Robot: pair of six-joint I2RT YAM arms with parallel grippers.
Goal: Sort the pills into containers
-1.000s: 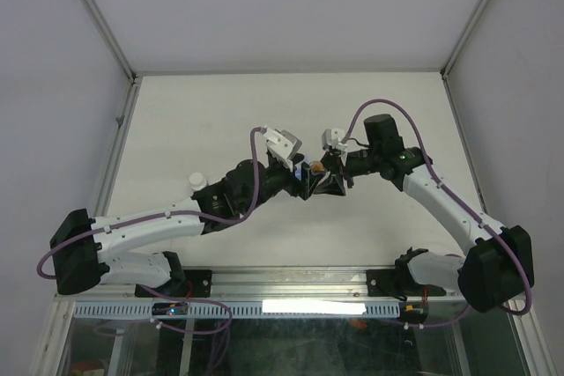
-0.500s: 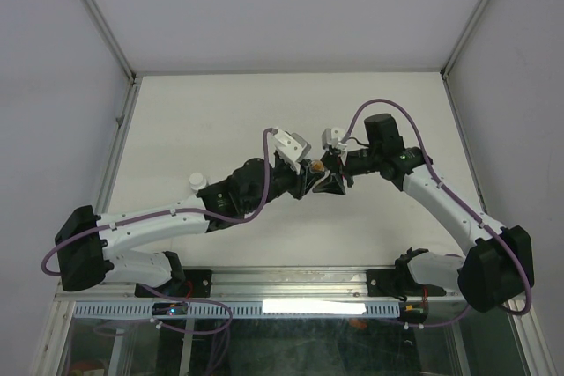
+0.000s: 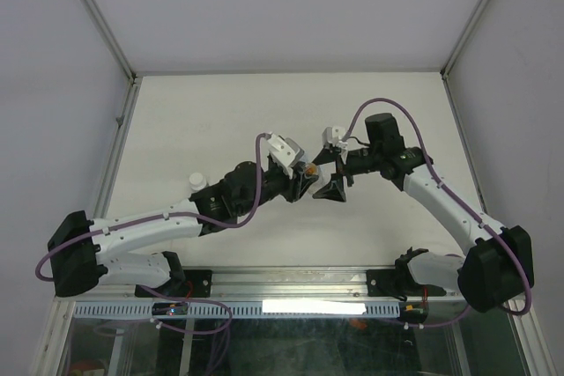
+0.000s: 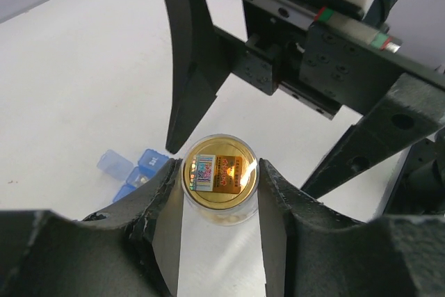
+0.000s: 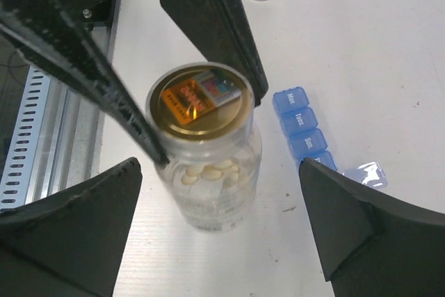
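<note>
Since the earlier frame the clear bottle (image 5: 215,193) holding the pills (image 5: 205,170) has been let go by the right gripper (image 5: 219,165), now spread wide. The bottle is clamped near its top by the left gripper (image 4: 219,179) over the middle of the worktop (image 3: 220,112), presumably to steady it because the foil seal (image 4: 219,172) appears intact. The containers (image 5: 304,130) lie just beside it, one lid raised, judged ready for filling.

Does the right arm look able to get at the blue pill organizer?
Probably yes. The right gripper is open and holds nothing, and the blue pill organizer lies uncovered beside the pill bottle held by the left gripper; that bottle and the left gripper are the only nearby obstacles.
</note>
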